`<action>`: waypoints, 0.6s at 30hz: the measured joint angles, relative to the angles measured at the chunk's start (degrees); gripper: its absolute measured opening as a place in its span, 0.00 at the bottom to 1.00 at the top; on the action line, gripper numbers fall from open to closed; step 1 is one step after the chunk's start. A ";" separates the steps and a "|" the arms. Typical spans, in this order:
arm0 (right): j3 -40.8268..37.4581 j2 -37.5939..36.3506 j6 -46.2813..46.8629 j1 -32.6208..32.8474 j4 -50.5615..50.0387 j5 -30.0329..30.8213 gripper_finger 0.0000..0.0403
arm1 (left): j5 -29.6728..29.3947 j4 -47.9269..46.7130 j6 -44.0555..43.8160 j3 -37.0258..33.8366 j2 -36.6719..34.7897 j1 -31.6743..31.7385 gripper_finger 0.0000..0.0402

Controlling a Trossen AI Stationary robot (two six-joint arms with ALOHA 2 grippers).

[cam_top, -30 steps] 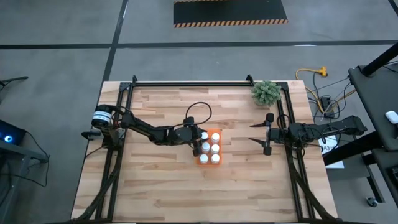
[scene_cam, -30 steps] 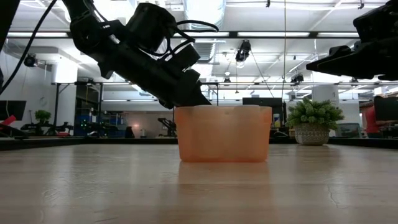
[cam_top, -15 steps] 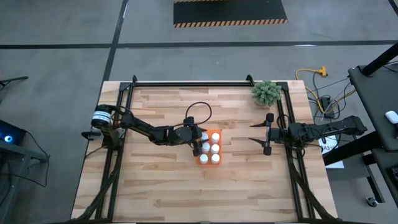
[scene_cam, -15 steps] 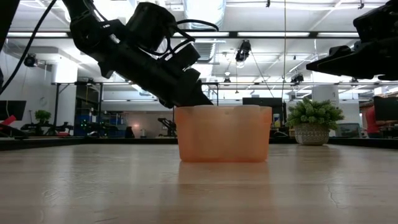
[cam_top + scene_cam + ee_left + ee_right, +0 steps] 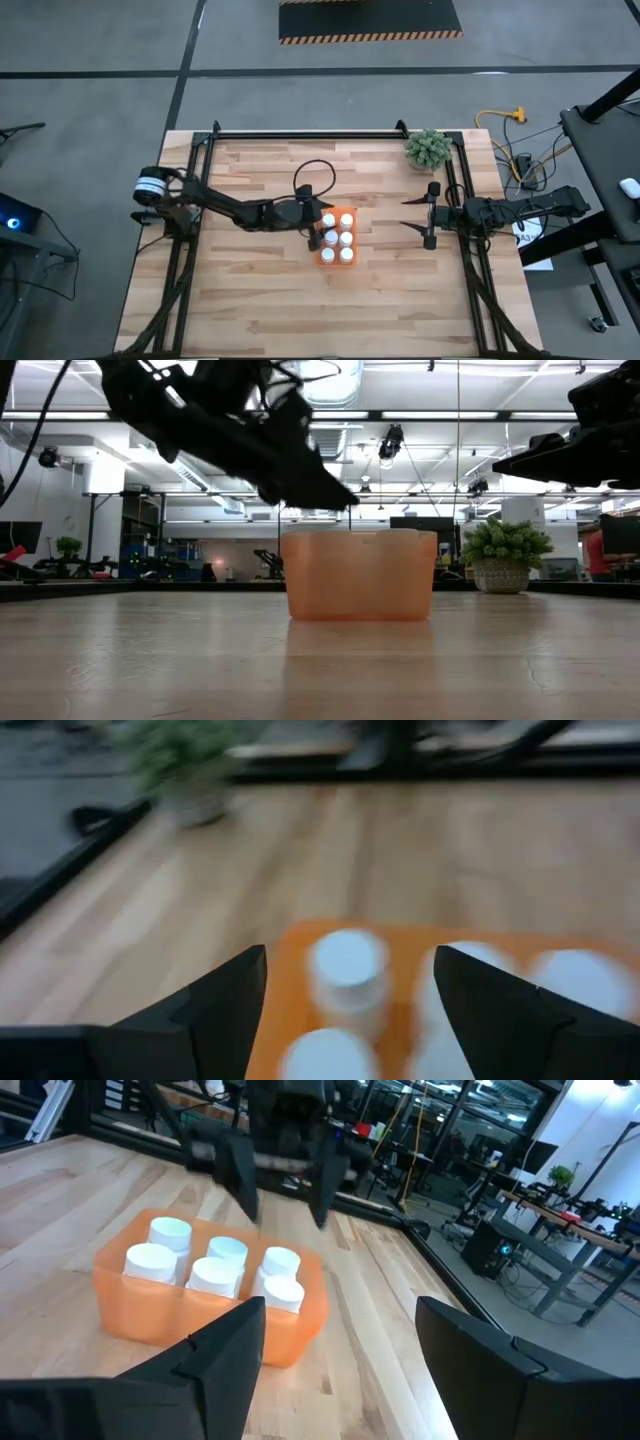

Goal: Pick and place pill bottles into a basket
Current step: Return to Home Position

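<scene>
Left gripper of mine, fingers spread and empty, hovers just above the left edge of the orange basket, which sits mid-table holding all six white pill bottles upright in two rows, while my right gripper, likewise spread, waits well apart to the right.

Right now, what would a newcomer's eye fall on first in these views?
The bright orange basket at the middle of the table, packed with six white-capped pill bottles in two rows. Next, the left claw, open and empty, just above the basket's left side, while the right claw waits open off to the right.
</scene>
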 joint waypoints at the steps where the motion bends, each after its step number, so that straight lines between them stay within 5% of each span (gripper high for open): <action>1: 0.01 -0.01 0.05 0.01 0.00 -0.04 0.62 | 2.50 -0.18 0.18 -0.37 -1.36 -0.07 0.67; 5: 0.02 0.06 0.05 0.00 -0.02 -0.03 0.63 | 20.00 6.04 0.27 -2.28 -6.22 0.02 0.67; 10: 0.01 0.21 0.12 0.00 0.01 0.04 0.63 | 50.07 41.34 -7.77 -7.54 -7.00 -0.10 0.67; 13: 0.02 0.28 0.01 0.00 -0.01 -0.01 0.63 | 51.76 59.04 -14.30 -9.94 -6.40 -0.11 0.67; 18: 0.02 0.28 -0.04 0.02 0.06 -0.01 0.62 | 52.53 57.91 -15.17 -10.51 -7.48 -0.21 0.67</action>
